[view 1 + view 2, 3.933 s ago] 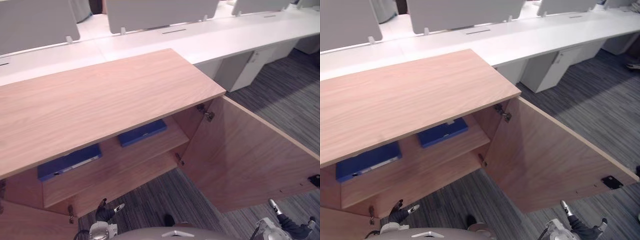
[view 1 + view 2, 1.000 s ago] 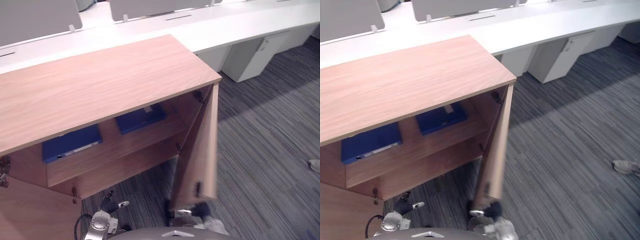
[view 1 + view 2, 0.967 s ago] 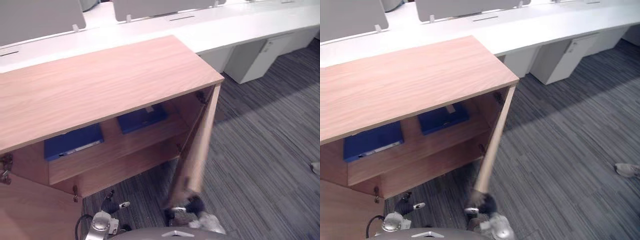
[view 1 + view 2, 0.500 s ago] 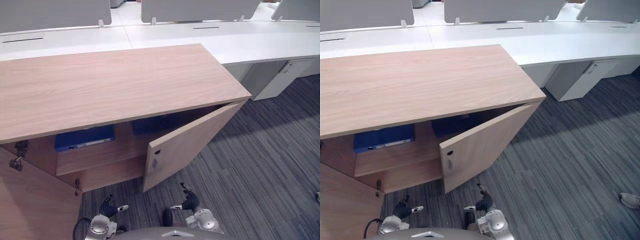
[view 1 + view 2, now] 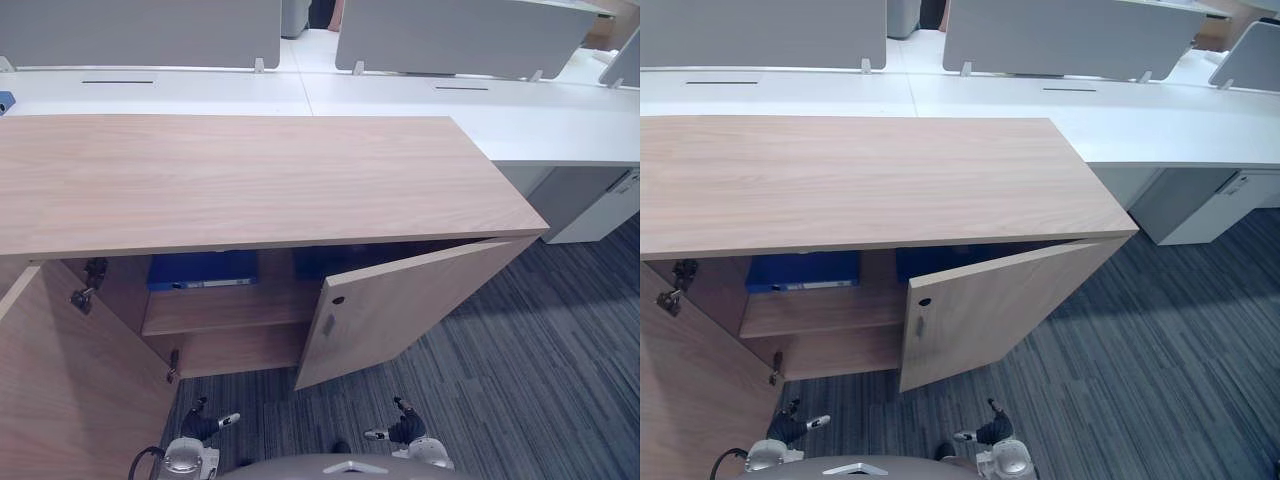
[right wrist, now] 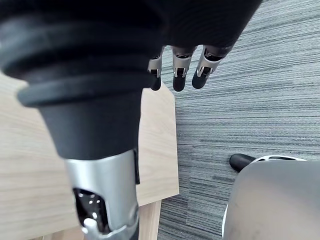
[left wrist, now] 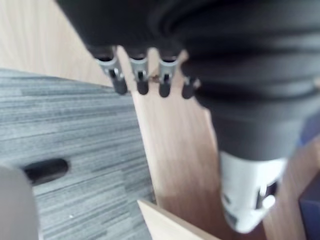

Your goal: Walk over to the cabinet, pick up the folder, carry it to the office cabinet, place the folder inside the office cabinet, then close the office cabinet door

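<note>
Already the blue folder (image 5: 200, 270) lay on the shelf (image 5: 232, 308) inside the office cabinet (image 5: 250, 180), my left hand (image 5: 203, 424) and right hand (image 5: 404, 431) hung loose-fingered and empty, yet the right door (image 5: 400, 305) stood only half shut.

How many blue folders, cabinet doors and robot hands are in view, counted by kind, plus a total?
Blue folders: 3, left folder and right folder, both inside the cabinet, and one on the white desk.
Cabinet doors: 2, left door wide open, right door ajar.
Robot hands: 2, left hand and right hand, both empty.
Total: 7.
</note>
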`<state>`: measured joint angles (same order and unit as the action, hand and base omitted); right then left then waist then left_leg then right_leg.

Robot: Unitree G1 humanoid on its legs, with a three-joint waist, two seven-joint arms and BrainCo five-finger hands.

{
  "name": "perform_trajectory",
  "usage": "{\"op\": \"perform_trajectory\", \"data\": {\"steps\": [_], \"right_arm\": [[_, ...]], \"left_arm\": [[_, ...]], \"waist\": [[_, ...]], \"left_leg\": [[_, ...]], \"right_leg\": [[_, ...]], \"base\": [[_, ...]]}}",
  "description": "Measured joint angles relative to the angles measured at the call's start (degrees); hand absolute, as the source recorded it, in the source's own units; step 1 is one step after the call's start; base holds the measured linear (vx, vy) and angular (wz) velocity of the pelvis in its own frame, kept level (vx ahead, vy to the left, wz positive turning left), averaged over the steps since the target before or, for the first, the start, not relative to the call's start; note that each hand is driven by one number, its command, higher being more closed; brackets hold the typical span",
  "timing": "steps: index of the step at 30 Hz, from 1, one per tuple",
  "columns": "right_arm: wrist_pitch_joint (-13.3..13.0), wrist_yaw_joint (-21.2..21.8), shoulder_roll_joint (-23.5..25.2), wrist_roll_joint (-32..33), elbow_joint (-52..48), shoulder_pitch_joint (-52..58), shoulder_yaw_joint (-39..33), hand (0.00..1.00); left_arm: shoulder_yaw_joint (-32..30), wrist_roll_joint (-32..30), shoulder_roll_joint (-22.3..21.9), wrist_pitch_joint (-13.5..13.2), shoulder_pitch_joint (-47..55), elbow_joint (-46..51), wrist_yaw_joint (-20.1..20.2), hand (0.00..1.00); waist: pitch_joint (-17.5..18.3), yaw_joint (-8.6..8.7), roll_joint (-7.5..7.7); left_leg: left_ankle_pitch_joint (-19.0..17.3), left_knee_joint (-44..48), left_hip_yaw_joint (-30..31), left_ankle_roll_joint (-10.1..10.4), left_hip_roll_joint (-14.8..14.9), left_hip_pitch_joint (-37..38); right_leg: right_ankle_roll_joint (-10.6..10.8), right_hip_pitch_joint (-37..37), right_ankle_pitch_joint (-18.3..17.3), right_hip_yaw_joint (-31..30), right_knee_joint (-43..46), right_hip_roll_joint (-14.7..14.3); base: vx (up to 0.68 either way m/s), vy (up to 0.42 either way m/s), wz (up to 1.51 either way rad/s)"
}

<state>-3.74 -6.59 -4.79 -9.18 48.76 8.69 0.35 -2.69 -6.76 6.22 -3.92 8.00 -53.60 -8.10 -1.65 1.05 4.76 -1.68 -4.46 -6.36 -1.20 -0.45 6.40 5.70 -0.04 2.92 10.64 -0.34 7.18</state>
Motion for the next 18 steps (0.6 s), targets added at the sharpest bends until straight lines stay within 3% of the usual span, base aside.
{"op": "perform_trajectory", "data": {"steps": [10,14,18], "right_arm": [[0.5,-0.2,1.3,1.0,3.8,-2.3,-2.8,0.0],[0.5,-0.2,2.1,2.0,3.9,-3.1,-4.0,0.0],[0.6,-0.3,2.2,2.1,4.0,-2.8,-3.8,0.0]], "left_arm": [[-2.6,2.3,-0.3,0.3,0.4,-0.3,-0.4,0.0],[-3.4,3.3,-0.3,0.4,-0.8,-0.5,-0.4,0.0],[-4.0,4.5,-0.4,0.4,-1.4,-0.1,-0.6,0.0]], "waist": [[-0.5,-0.12,0.08],[-2.0,0.08,0.37],[-1.9,-1.05,0.59]], "left_leg": [[0.2,0.3,-1.0,-0.2,-0.4,-1.4],[-0.6,3.5,4.0,0.2,-0.1,-5.3],[0.4,3.4,8.3,1.5,0.3,-7.6]], "right_leg": [[0.0,-3.4,-0.8,-2.0,3.4,0.3],[1.1,-5.0,-4.3,-2.2,8.1,0.6],[0.8,-4.3,-5.9,-5.3,7.4,-0.5]], "base": [[-0.04,-0.004,-0.05],[-0.02,-0.038,0.61],[0.05,0.0,0.69]]}}
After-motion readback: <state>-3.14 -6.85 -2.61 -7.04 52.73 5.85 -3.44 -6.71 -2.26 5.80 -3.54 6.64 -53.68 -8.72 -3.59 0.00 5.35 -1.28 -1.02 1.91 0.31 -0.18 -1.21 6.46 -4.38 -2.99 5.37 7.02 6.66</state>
